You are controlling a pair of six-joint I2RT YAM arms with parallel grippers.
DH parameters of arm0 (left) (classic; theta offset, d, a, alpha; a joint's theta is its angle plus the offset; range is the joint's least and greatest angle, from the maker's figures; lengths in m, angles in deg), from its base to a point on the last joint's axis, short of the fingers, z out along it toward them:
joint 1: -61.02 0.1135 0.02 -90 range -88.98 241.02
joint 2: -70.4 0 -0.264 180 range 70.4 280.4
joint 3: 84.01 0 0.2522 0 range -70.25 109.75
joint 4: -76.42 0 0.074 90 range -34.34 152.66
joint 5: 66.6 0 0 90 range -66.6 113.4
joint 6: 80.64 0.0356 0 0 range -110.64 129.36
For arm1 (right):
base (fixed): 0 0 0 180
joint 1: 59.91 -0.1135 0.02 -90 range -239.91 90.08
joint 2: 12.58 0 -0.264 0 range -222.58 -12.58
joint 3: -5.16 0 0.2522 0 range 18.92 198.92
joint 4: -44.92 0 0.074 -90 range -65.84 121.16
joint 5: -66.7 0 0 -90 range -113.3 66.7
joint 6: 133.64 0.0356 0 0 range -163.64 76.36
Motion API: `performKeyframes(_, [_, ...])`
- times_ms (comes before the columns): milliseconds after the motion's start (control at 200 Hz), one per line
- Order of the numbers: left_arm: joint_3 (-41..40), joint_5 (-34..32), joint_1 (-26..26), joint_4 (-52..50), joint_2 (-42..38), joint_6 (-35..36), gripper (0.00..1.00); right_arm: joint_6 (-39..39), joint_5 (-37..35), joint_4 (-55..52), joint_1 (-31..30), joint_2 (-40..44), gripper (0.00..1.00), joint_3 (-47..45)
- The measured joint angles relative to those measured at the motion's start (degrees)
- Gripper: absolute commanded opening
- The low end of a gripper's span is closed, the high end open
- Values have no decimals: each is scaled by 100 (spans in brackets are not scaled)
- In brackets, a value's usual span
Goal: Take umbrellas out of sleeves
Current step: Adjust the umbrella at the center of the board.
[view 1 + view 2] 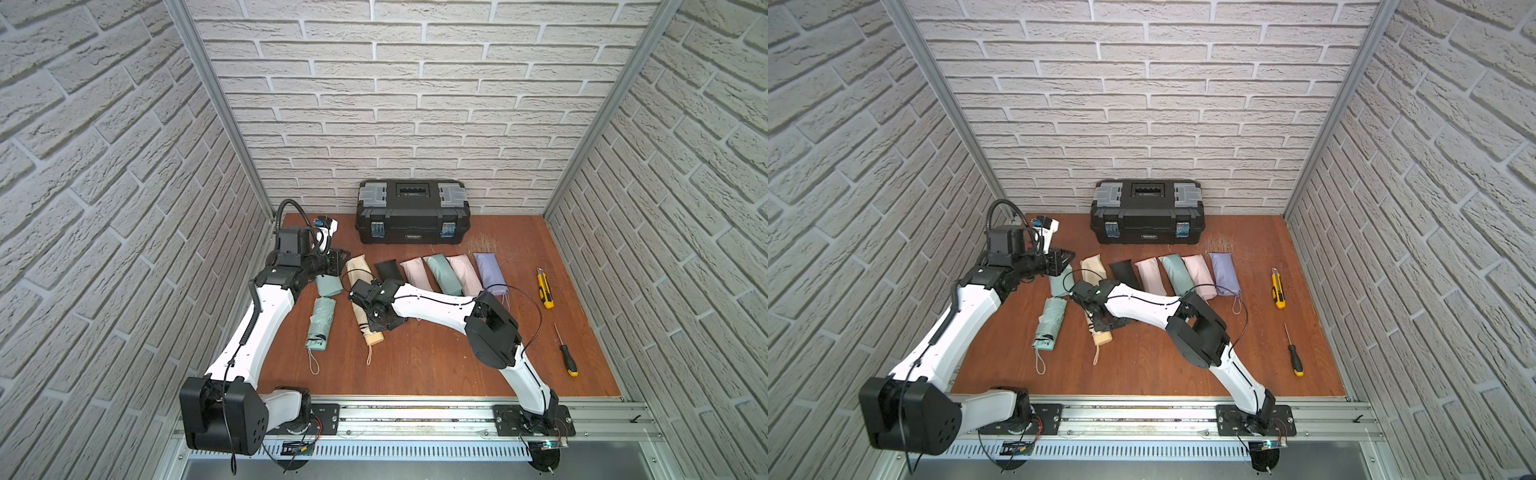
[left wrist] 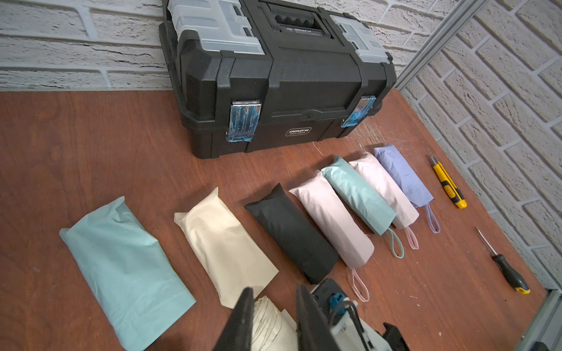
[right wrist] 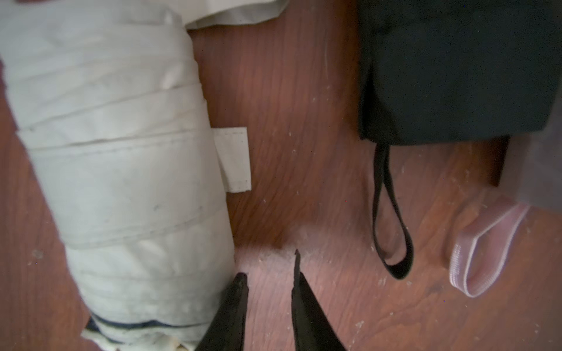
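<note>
the cream umbrella (image 3: pixel 121 182) looks fully out of its sleeve (image 2: pixel 225 243), so the right claw (image 3: pixel 269 264), a little open and empty beside it, should go on to the black one.

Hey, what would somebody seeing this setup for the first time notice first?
Probably the row of coloured umbrella pouches fanned across the brown table, just in front of the black toolbox at the back wall. Then the white left arm and right arm poised around a cream umbrella, with an unsleeved mint umbrella beside it.
</note>
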Motion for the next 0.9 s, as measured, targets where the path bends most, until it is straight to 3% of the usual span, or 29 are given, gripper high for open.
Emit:
performKeyframes(85, [0, -7, 0, 0, 0, 0, 27, -37, 28, 50, 7, -31, 48, 9])
performKeyframes(240, [0, -2, 7, 0, 22, -24, 28, -136, 164, 223, 9, -31, 57, -144])
performKeyframes(410, [0, -4, 22, -2, 81, -22, 28, -195, 236, 286, 4, -28, 51, -184])
performKeyframes(620, [0, -39, 33, -2, 107, -20, 28, -240, -197, 251, 83, 367, 47, -632])
performKeyframes(905, [0, -44, 33, -4, 107, -20, 28, -831, -459, 186, 656, 656, 48, -647])
